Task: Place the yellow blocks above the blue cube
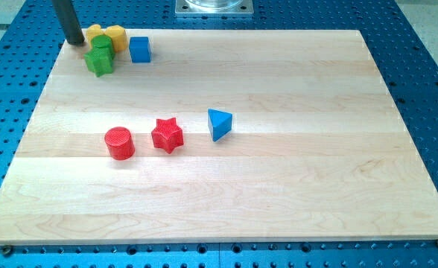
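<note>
- A pale wooden board fills most of the view, made of long planks with the grain running from 9 o'clock to 3 o'clock.
- Under it lies a blue metal table with rows of small holes, showing at 3, 6 and 9 o'clock.
- At 12 o'clock a grey metal plate sits at the board's far edge.
- Light is even and soft, with faint shadows only.
</note>
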Action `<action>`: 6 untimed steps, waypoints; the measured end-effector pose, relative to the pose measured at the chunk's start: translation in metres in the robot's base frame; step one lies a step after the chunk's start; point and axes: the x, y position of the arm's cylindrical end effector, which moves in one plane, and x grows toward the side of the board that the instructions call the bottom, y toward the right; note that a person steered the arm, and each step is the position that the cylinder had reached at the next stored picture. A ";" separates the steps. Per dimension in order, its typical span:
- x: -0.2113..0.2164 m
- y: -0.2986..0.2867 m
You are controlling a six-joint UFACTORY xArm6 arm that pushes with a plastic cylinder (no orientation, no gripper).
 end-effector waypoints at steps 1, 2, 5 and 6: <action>0.000 0.002; 0.002 0.035; 0.000 0.106; 0.040 0.153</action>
